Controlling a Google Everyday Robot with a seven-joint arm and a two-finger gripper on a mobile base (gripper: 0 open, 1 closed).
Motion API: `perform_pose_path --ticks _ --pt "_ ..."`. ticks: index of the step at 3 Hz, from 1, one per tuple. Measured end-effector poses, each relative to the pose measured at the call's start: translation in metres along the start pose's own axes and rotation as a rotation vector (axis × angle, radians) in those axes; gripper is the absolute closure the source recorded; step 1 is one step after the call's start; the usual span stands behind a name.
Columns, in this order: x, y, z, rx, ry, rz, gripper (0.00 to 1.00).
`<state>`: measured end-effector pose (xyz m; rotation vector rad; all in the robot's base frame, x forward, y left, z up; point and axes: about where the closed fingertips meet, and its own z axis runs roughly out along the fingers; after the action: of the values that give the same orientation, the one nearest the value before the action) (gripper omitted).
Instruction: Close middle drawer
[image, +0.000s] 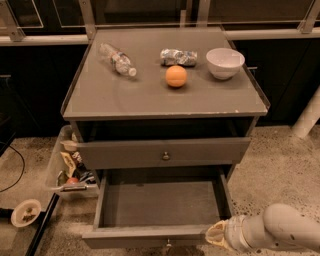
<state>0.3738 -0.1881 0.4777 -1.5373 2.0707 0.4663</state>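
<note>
The middle drawer (150, 237) is pulled far out of the grey cabinet and its tray is empty. Its flat front lies at the bottom of the view, with the small knob (167, 244) just showing at the lower edge. My gripper (216, 235) is at the lower right, right by the front right corner of that drawer front. The pale arm (280, 230) runs off to the right. The drawer above it (165, 152), with a round knob at centre, stands slightly out.
On the cabinet top (125, 97) lie a plastic bottle (117, 59), a crumpled bag (178, 56), an orange (176, 76) and a white bowl (225, 62). A clear bin of clutter (67, 167) stands at the cabinet's left. A white pole (307, 117) is at the right.
</note>
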Motion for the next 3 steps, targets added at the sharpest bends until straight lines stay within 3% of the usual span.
perform_pose_path --ticks 2,3 --pt "0.025 0.039 0.051 -0.004 -0.051 -0.021 1.0" --pt "0.029 0.039 0.074 0.003 -0.048 -0.059 1.0"
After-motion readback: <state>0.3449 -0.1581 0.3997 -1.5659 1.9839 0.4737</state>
